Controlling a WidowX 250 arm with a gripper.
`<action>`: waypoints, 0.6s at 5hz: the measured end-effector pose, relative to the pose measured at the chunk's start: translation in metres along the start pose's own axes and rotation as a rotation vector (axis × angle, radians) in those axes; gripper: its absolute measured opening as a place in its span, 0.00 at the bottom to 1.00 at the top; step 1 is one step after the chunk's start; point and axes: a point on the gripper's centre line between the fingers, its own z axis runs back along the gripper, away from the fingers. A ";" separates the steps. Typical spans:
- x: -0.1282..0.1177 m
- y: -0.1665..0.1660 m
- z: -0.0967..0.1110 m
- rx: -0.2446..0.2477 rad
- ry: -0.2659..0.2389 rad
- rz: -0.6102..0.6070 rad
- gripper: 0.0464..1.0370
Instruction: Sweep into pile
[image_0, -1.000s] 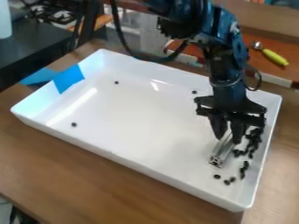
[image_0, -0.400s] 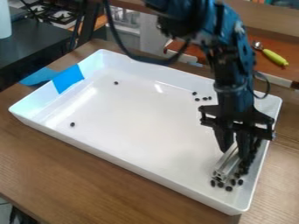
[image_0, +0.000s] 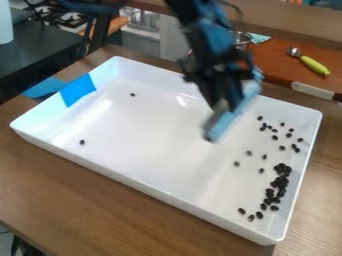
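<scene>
The gripper (image_0: 224, 106) is over the upper middle of the white tray, shut on a metal bar (image_0: 224, 121) that slants down to the left, its lower end above the tray floor. Along the tray's right side lies a dense cluster of dark beans (image_0: 279, 184), with several looser beans (image_0: 288, 135) above it and a few at the lower right. Two single beans lie apart, one bean (image_0: 132, 94) at the upper left and another bean (image_0: 82, 142) at the left.
The white tray (image_0: 153, 186) has raised walls and stands on a brown wooden table (image_0: 100, 200). Blue tape (image_0: 78, 90) covers part of its left wall. Behind the tray are a yellow-handled scoop (image_0: 314, 65) and a metal bowl (image_0: 241, 38).
The gripper has risen and moved up and left from the right side with the bar, which has turned. The beans there, partly hidden before, now show as a cluster with scattered ones around.
</scene>
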 end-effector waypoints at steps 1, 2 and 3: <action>-0.003 0.036 0.021 0.041 0.022 0.007 0.28; -0.007 0.088 0.040 0.126 0.001 0.042 0.28; -0.014 0.130 0.035 0.201 0.025 0.032 0.28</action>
